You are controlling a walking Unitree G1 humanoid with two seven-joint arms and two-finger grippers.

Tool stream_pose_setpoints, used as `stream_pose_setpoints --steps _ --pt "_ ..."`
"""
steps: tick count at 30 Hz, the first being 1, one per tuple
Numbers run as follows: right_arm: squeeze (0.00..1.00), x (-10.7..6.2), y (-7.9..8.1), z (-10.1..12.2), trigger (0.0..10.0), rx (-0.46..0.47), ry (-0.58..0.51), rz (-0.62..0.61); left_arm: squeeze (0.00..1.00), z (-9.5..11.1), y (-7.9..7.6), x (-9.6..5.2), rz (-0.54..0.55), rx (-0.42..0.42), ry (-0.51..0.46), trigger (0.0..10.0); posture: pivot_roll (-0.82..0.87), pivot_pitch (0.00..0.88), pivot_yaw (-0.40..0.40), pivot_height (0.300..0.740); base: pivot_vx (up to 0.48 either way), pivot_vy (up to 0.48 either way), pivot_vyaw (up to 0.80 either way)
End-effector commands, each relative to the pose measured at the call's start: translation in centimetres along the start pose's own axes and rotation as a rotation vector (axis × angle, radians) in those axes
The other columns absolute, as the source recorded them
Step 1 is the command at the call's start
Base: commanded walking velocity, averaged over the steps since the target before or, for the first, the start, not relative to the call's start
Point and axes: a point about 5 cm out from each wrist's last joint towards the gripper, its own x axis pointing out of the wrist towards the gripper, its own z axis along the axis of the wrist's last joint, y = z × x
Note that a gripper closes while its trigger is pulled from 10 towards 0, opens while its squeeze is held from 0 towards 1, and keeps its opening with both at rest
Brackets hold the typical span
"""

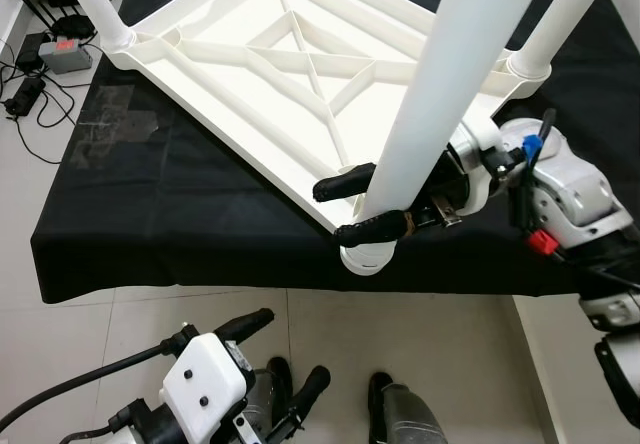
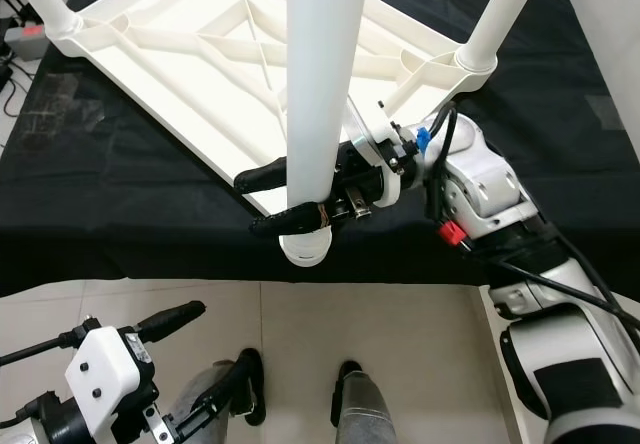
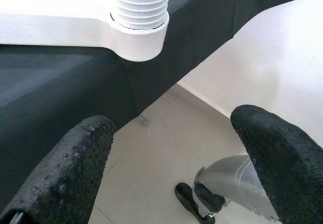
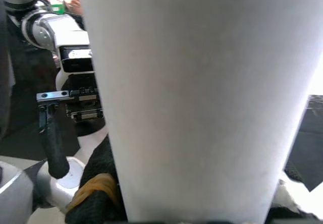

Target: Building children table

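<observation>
**Leg held at the near corner**

Left eye view shows a white plastic tabletop (image 1: 300,74) lying upside down on a black cloth (image 1: 150,214). Its underside is smooth, with raised ribs that cross like an X inside a frame. Round white legs stand up at the far left and far right corners.

The right gripper (image 1: 362,207) grasps a thick, smooth white leg (image 1: 440,94) near its bottom end. One black finger is on each side of it. That leg stands in the round socket (image 1: 366,258) at the near corner of the tabletop, by the cloth's near edge. In the left wrist view the leg's bottom end has screw ridges above the socket.

The left gripper (image 1: 280,364) hangs high over the pale tiled floor (image 1: 150,334), a little above table height, near the cloth's edge, with its bumpy black fingers spread apart and holding nothing.

A grey box (image 1: 65,56) and black cables lie on the floor at far left. No writing can be read.
</observation>
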Motion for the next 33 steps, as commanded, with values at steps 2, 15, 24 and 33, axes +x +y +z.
stream_pose_setpoints --steps 2,15,24,33 --pt "0.0 0.4 0.8 -1.7 10.0 0.066 0.055 -0.041 0.0 -0.7 0.0 0.0 0.003 -0.009 0.03 10.0 0.11 0.36 0.035 0.74 0.0 0.0 0.0" --pt "0.0 1.0 1.9 -1.7 10.0 0.079 0.05 -0.152 0.0 -0.9 0.3 0.3 0.003 0.0 0.023 10.0 0.09 0.34 0.037 0.74 0.0 0.0 0.0" --pt "0.0 1.7 2.4 -2.4 10.0 0.103 0.069 -0.259 0.0 -1.1 0.5 0.6 0.001 0.005 0.02 10.0 0.08 0.322 0.036 0.74 0.0 0.0 0.0" --pt "0.0 1.8 2.5 -2.7 10.0 0.121 0.093 -0.372 0.0 -1.2 0.5 0.8 -0.001 0.008 0.015 10.0 0.07 0.309 0.031 0.74 0.0 0.0 0.0"
